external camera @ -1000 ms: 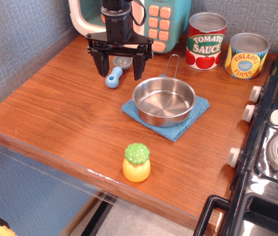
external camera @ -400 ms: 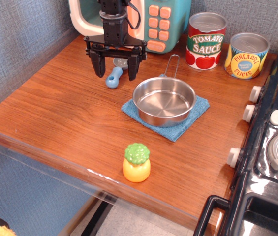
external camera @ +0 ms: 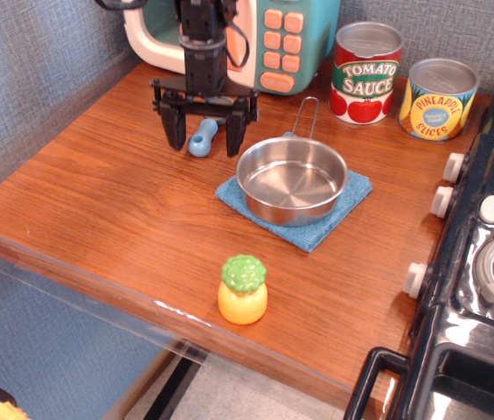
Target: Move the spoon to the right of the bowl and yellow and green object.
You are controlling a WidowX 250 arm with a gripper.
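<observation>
Light-blue spoon lies between the spread pincer fingers.

You've got a glossy stainless bowl on a soft blue cloth, a smooth plastic-looking spoon handle, shiny plastic pineapple, and a satin wood-grain desk with printed-label cans at the far edge.

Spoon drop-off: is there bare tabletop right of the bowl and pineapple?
Yes. Bare wood lies between the bowl on its blue cloth and the stove knobs, running down right of the toy pineapple. The back edge is crowded by cans and toy microwave.
</observation>
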